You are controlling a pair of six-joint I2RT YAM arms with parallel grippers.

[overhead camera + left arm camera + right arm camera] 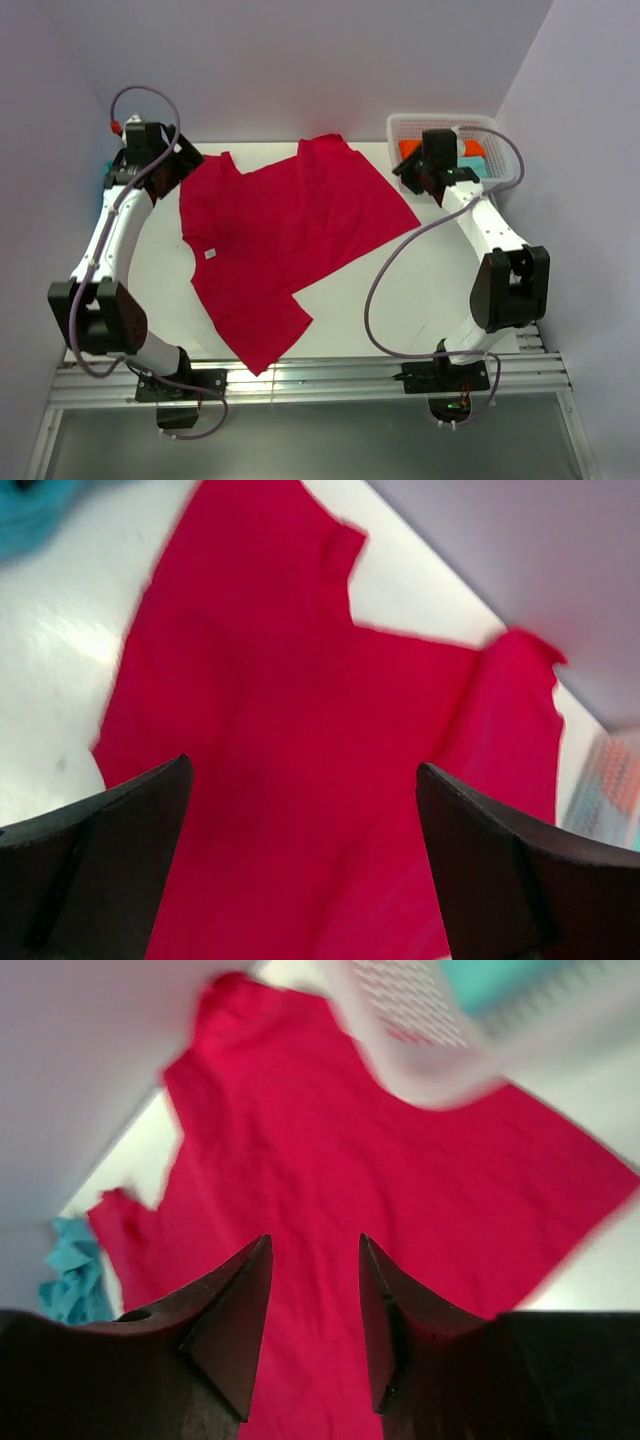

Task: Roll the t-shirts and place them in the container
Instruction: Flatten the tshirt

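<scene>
A crimson-red t-shirt [285,235] lies spread flat on the white table, collar toward the left, hem toward the right. It fills the left wrist view [300,730] and the right wrist view [380,1190]. My left gripper [185,160] hangs open and empty above the shirt's far left sleeve [303,770]. My right gripper [408,175] hangs open and empty above the table by the shirt's far right corner [315,1245]. A turquoise tee [107,172] is bunched at the far left edge [75,1270]. An orange tee [412,148] and a turquoise tee [474,165] lie in the basket.
A white perforated plastic basket [400,124] stands at the far right corner of the table, just behind my right gripper; its rim shows in the right wrist view [420,1030]. Lilac walls close in the back and both sides. A metal rail [320,378] runs along the near edge.
</scene>
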